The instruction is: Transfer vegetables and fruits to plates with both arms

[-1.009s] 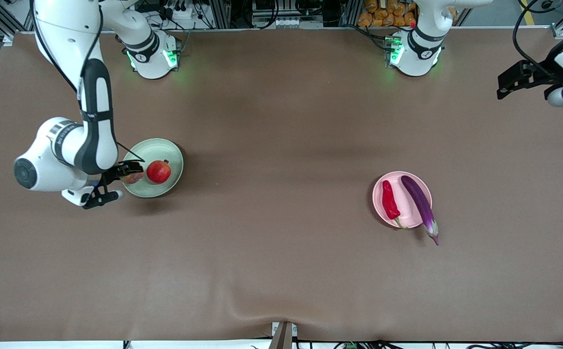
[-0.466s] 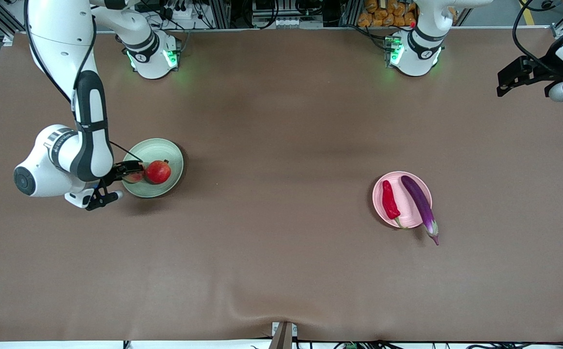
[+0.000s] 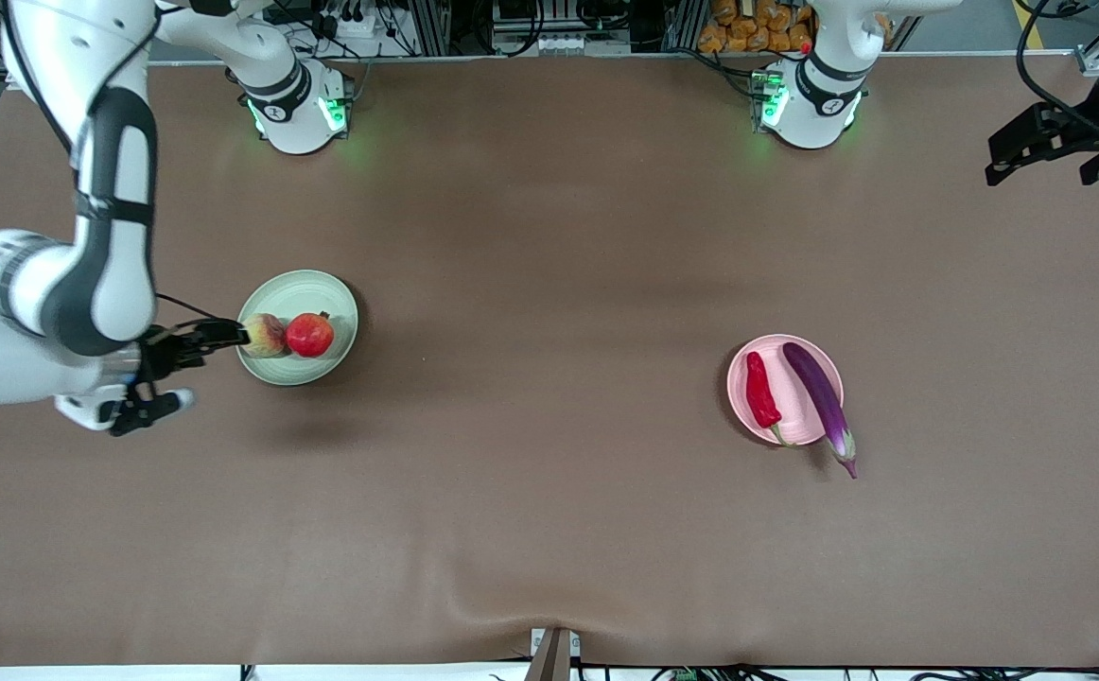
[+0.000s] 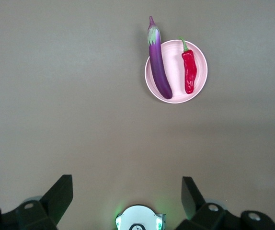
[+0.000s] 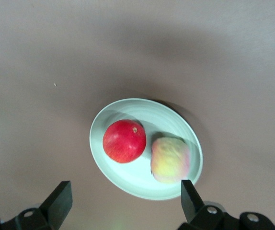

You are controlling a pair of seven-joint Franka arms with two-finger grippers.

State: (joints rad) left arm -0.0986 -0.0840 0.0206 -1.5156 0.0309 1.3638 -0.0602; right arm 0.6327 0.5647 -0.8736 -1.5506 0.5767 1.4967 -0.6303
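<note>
A: Peach (image 3: 265,335) sits on the green plate (image 3: 321,284), touching the pomegranate (image 3: 309,335) on the side toward the right arm's end of the bench (image 3: 549,530). What is the right end effector (image 3: 164,377) doing?

B: It is rising away from the plate, well above the table, fingers spread apart and holding nothing. In the right wrist view both fruits lie free on the plate (image 5: 128,182), the peach (image 5: 170,159) near its edge.

A: So the step in hand is the retreat?

B: I judge so. Done well, it lifts straight up and away from the plate, so a finger does not clip the rim or nudge the peach off it.

A: And the vegetables?

B: The chili (image 3: 761,392) lies wholly on the pink plate (image 3: 800,430). The eggplant (image 3: 820,397) lies across it too, but its stem end overhangs the rim toward the front camera. It looks settled; I would leave it alone.

A: Left end effector (image 3: 1041,147)?

B: It waits high over the left arm's end of the bench, fingers apart and empty.
</note>
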